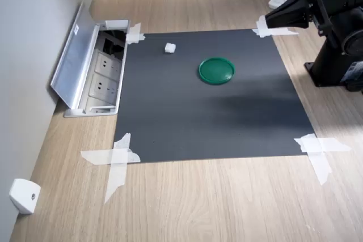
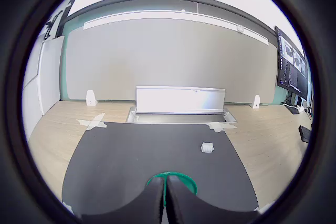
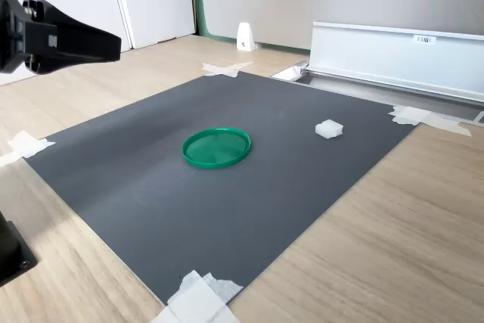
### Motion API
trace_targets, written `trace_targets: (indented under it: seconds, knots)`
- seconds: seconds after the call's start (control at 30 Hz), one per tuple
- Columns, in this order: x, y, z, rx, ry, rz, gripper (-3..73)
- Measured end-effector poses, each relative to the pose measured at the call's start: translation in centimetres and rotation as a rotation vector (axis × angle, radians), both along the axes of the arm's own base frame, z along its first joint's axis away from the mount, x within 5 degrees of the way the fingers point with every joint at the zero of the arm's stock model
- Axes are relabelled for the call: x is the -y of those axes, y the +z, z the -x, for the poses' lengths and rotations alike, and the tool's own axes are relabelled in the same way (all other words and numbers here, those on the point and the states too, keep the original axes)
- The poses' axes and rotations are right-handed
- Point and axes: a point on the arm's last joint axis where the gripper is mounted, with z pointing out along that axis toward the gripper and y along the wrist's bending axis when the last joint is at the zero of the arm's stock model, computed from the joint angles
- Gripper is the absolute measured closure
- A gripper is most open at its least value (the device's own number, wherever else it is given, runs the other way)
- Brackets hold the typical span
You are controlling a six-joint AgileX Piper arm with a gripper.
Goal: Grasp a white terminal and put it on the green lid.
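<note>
**A:** How far along does the task look?

**B:** Hardly begun, judging by how things lie. The white terminal point(image 1: 169, 47) sits on the dark mat point(image 1: 204, 123), untouched, toward the far left of the mat in the first exterior view, near the open socket box point(image 1: 99, 77) by the wall. Nothing rests on the green lid point(image 1: 216, 70).

**A:** And the two are apart?

**B:** Clearly apart. In the second exterior view the green lid point(image 3: 216, 147) lies near the mat's middle and the white terminal point(image 3: 328, 128) is to its right and a little farther back, with bare mat between them.

**A:** Where is the arm?

**B:** The gripper point(image 1: 271, 21) hangs above the mat's far right corner in the first exterior view, well away from the block. In the wrist view its fingers point(image 2: 178, 203) appear pressed together, with nothing between them.

**A:** So what remains?

**B:** Everything, by that reading: spreading the fingers, reaching across to the terminal, pinching it, carrying it over and setting it on the lid. The block is small, so the approach likely needs careful centring.
</note>
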Motion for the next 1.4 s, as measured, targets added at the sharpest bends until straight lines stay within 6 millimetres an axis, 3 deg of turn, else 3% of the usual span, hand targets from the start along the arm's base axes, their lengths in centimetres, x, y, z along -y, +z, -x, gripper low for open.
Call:
trace_targets:
  seconds: [0.63,0.8,1.03,1.4]
  knots:
    - [0.0,0.0,0.0,-0.001,0.003,0.011,70.4]
    - [0.1,0.1,-0.8,-0.071,0.017,0.058,70.4]
    - [0.3,2.0,-3.5,-0.228,0.026,0.062,70.4]
    - [0.9,5.2,-10.1,-0.486,0.03,0.067,70.4]
